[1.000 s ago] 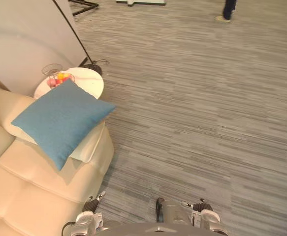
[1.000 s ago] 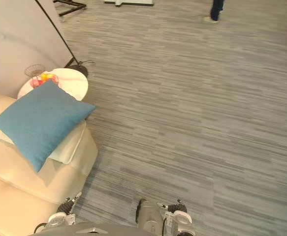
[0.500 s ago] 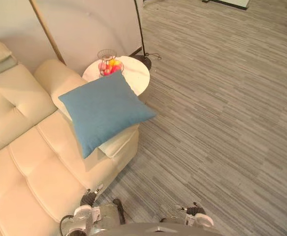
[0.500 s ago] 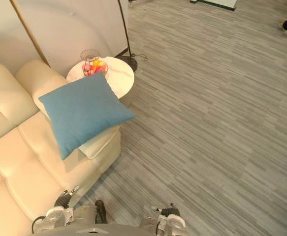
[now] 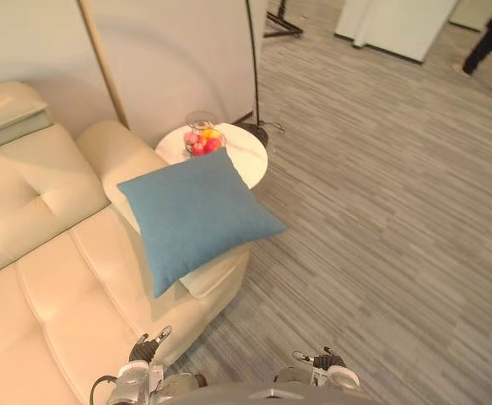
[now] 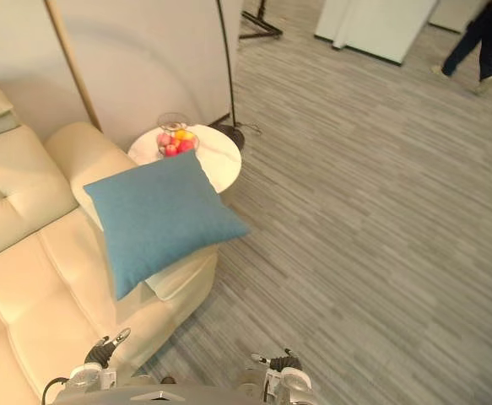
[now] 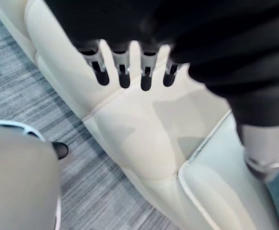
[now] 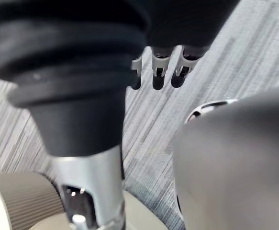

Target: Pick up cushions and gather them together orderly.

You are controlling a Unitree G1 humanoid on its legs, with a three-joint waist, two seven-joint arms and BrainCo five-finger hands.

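Now that my view has swung round onto the sofa point(image 5: 51, 287), the blue cushion point(image 5: 197, 215) lies at its end beside the round tabletop point(image 5: 244, 159), and with left hand point(image 7: 124, 74) and right hand point(image 8: 157, 72) both slack-fingered and empty, I judge the pick-up not begun.

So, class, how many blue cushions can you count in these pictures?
1. The blue cushion lies on a pale cushion at the end of the sofa, next to the round side table. More may be hidden beyond the picture edges.
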